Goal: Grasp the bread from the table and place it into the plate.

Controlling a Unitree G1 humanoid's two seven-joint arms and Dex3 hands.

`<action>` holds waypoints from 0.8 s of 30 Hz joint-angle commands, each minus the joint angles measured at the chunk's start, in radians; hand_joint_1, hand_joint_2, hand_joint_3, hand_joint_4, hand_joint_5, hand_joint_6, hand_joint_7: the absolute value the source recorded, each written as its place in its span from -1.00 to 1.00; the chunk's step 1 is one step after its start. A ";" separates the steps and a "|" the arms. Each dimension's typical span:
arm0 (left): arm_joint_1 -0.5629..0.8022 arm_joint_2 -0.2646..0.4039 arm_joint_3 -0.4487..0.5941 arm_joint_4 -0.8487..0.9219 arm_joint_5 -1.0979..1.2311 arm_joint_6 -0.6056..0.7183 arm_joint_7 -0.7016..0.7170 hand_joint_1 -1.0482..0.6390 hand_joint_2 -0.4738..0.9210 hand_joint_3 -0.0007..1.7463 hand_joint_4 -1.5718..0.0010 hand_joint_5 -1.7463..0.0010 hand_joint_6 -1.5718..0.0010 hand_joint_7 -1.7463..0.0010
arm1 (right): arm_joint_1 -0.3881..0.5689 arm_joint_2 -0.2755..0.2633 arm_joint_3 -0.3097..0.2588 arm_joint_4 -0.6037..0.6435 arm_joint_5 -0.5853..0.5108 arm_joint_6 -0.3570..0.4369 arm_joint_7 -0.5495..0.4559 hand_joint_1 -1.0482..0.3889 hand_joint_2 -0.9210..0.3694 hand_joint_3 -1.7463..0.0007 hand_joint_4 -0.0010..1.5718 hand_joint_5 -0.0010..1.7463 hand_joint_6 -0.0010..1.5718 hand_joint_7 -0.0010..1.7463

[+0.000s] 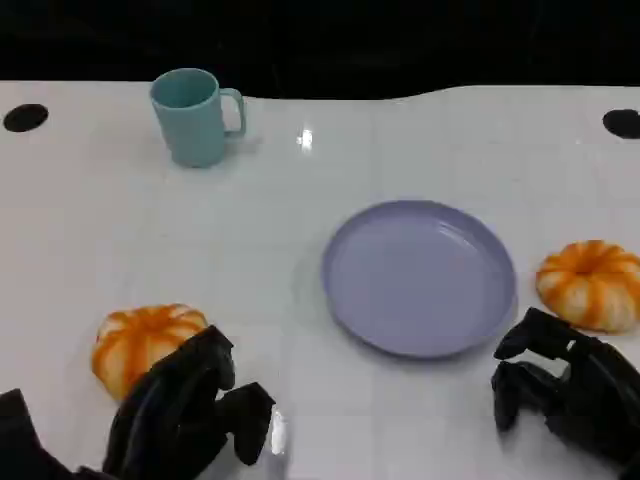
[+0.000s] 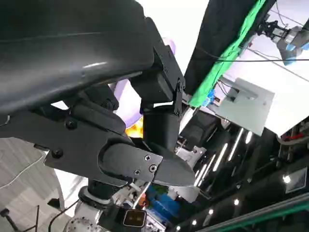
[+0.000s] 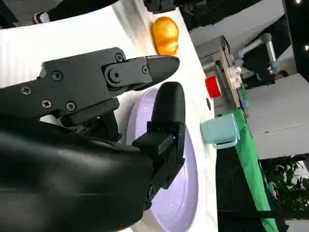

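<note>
Two orange-and-white breads lie on the white table. One bread [image 1: 143, 341] is at the front left and the other bread [image 1: 591, 283] at the right, beside the lavender plate [image 1: 420, 280], which has nothing on it. My left hand [image 1: 190, 410] hovers just in front and to the right of the left bread, fingers loosely bent and holding nothing. In front of the right bread, my right hand [image 1: 565, 385] is likewise free of any object. The right wrist view shows the plate [image 3: 186, 188] under the fingers [image 3: 166, 116] and the far bread [image 3: 165, 35] beyond.
A teal mug [image 1: 195, 115] stands at the back left and also appears as the mug [image 3: 221, 131] in the right wrist view. Black round marks [image 1: 25, 117] sit at the table's far corners. Bare table lies between the mug and the plate.
</note>
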 commanded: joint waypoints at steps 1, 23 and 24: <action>-0.007 0.011 0.012 0.008 -0.001 -0.007 0.000 -0.66 1.00 -0.92 -0.42 -1.00 -0.16 -0.78 | 0.017 -0.009 -0.004 -0.009 0.003 0.026 -0.006 -0.35 -1.00 0.81 -0.04 0.94 -0.07 0.55; -0.012 0.012 0.016 0.008 0.003 -0.003 0.007 -0.65 1.00 -0.90 -0.41 -1.00 -0.18 -0.78 | 0.019 -0.005 0.000 -0.033 0.004 0.060 -0.014 -0.32 -1.00 0.81 -0.05 0.95 -0.07 0.56; -0.012 0.012 0.015 0.007 0.005 -0.006 0.006 -0.65 0.99 -0.91 -0.41 -1.00 -0.18 -0.78 | 0.022 -0.005 0.003 -0.039 0.000 0.057 -0.020 -0.32 -1.00 0.81 -0.05 0.95 -0.07 0.56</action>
